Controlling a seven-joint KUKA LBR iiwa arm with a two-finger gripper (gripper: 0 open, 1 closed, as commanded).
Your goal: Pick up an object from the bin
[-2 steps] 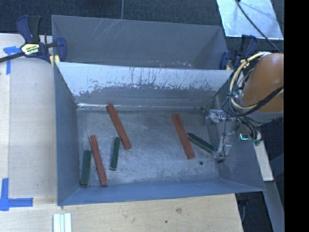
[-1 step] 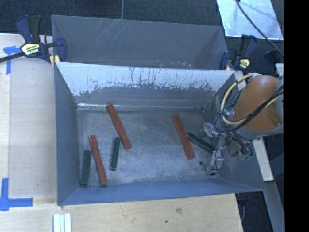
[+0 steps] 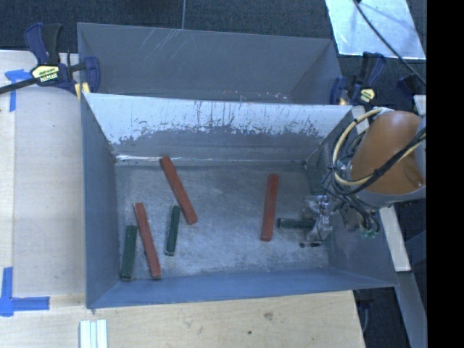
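Nearest the front wall of the grey metal bin (image 3: 217,285), at the left, a long dark green stick (image 3: 128,252) is lying lengthwise. A thin red-brown stick (image 3: 147,240) is lying just beside it on its right, slightly slanted. A little farther in, a second dark green stick (image 3: 172,230) is resting close by.

At the right, the tool (image 3: 317,230) is hanging low over the bin floor near the right wall, under the arm's orange cover (image 3: 388,154). Whether it is open or closed cannot be told. A short dark green stick (image 3: 292,224) is lying crosswise just left of the tool, its right end reaching towards it; whether they are touching is unclear. A straight red-brown stick (image 3: 269,207) is lying lengthwise at that short stick's left end. Farthest back, a slanted red-brown stick (image 3: 178,191) is lying near the back wall.
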